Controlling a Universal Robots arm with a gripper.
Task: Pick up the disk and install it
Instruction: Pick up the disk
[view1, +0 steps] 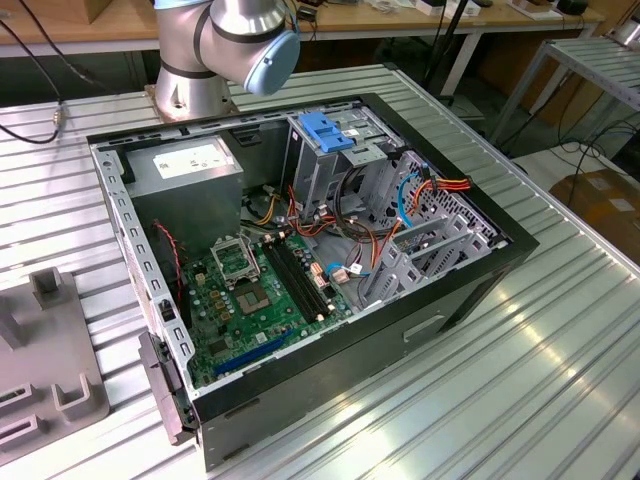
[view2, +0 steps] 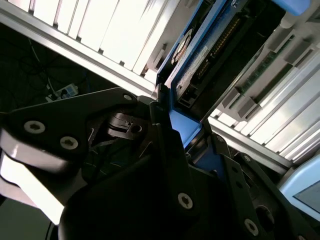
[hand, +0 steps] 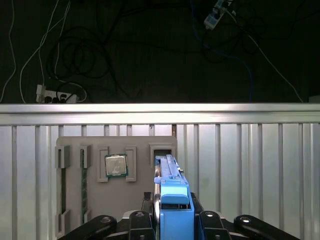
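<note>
The arm (view1: 225, 40) is getting cropped by the exterior view's top edge, and the grey tray (view1: 45, 380) by its left edge. In the first wrist view the disk (hand: 170, 172) is showing just 1 thin edge, its near end hiding inside the clamping gripper (hand: 173, 202), both getting cut at the frame's edge.

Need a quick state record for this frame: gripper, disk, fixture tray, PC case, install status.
gripper: jaws shut on the disk, above the fixture tray
disk: on edge, held by its blue carrier frame, far end at a tray slot; cannot tell if it is clear of the slot
fixture tray: grey, on the slatted table; holds a processor chip
computer case: open, on the same table, motherboard exposed
install status: not yet done
</note>
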